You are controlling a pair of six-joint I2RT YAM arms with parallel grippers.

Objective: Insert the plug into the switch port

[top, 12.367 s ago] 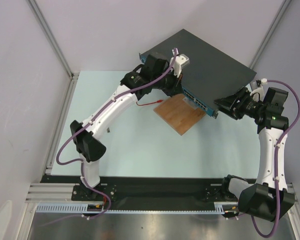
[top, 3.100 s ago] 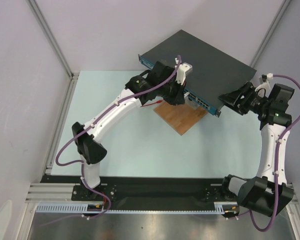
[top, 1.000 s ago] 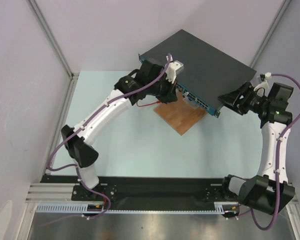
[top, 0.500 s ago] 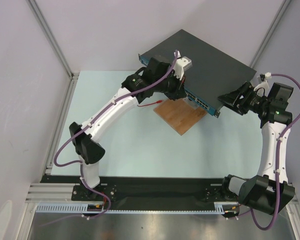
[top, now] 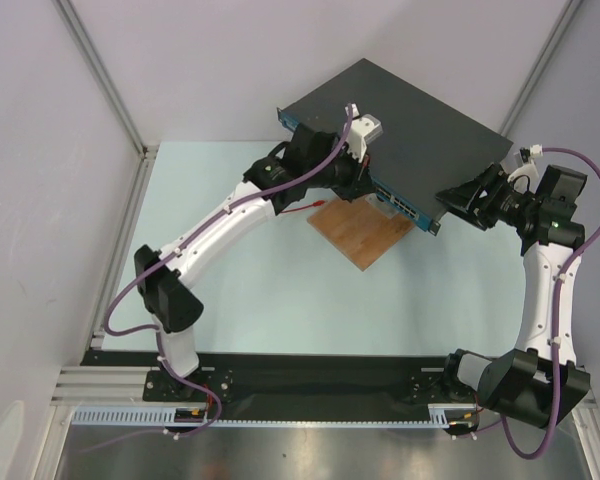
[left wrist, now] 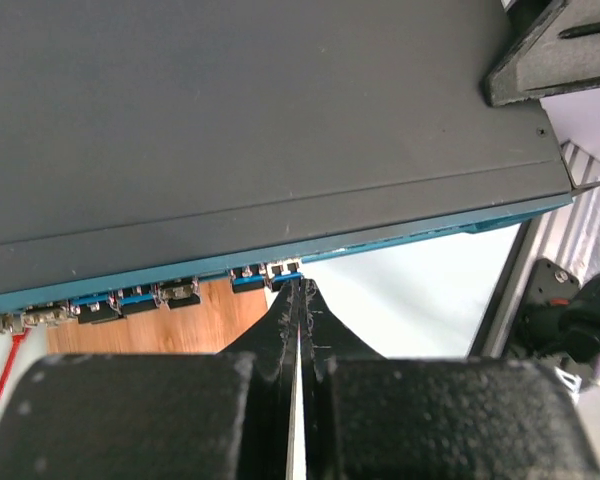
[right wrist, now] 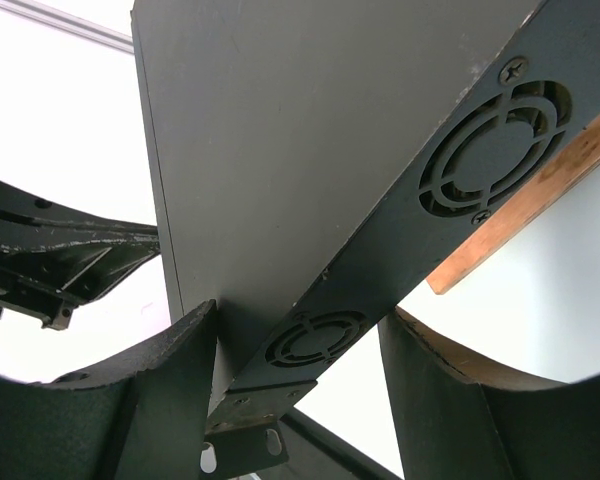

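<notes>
Blue ports (left wrist: 180, 292) of switch (left wrist: 280, 120) partly behind left tool (left wrist: 298, 290)

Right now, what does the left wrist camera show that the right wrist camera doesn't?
Only the left wrist: the switch's blue port strip, with the tips of the shut left jaws close up against it. Only the right wrist: the switch's side panel with two round fan grilles, and the right jaws gripping that corner. Both: the switch's dark grey top and the wooden board beneath it.
</notes>
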